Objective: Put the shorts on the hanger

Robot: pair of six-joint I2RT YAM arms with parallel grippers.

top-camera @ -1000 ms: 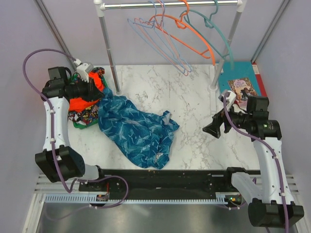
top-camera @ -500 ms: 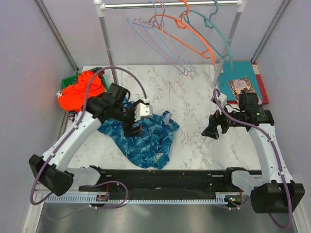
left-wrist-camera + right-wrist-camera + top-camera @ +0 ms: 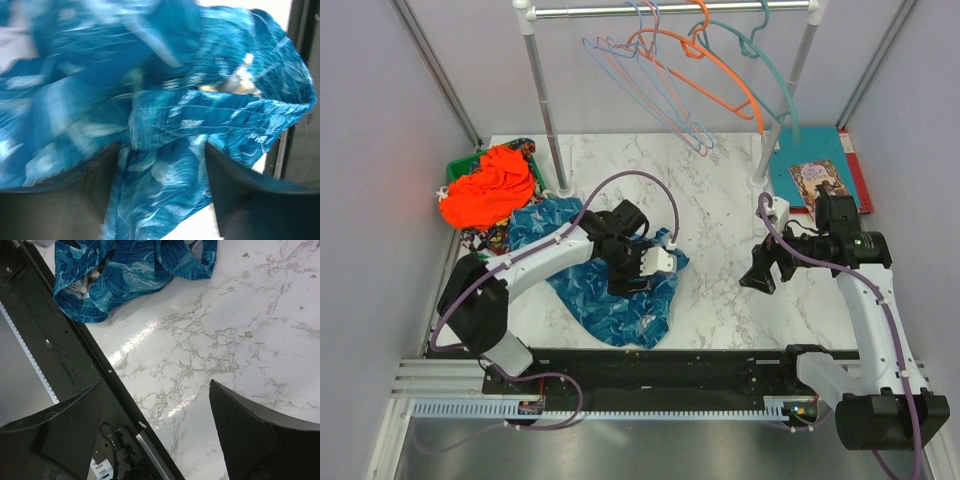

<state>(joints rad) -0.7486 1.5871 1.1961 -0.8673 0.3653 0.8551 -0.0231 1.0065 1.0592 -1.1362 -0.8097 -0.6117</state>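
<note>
The shorts (image 3: 590, 290), dark blue with a teal leafy print, lie crumpled on the marble table left of centre. They fill the left wrist view (image 3: 165, 115) and show at the top left of the right wrist view (image 3: 130, 270). My left gripper (image 3: 623, 276) is down on their right part. Its jaws stand open (image 3: 160, 195), one on each side of a fold of the fabric. My right gripper (image 3: 757, 272) hovers open over bare marble (image 3: 155, 425) at the right, with nothing between its fingers. The pale blue hanger (image 3: 592, 48) hangs on the rail at the back.
An orange garment (image 3: 490, 188) is piled in a green basket (image 3: 455, 170) at the back left. Pink, orange (image 3: 715, 62) and teal (image 3: 775, 75) hangers share the rail between two rack poles (image 3: 545, 110). A teal box (image 3: 820, 178) sits back right. A black rail (image 3: 650, 365) runs along the front edge.
My left arm has swung from the basket at the back left across to the shorts, and its jaws have opened. The shorts' left end, let go, now lies spread on the table. The right arm has barely shifted.
</note>
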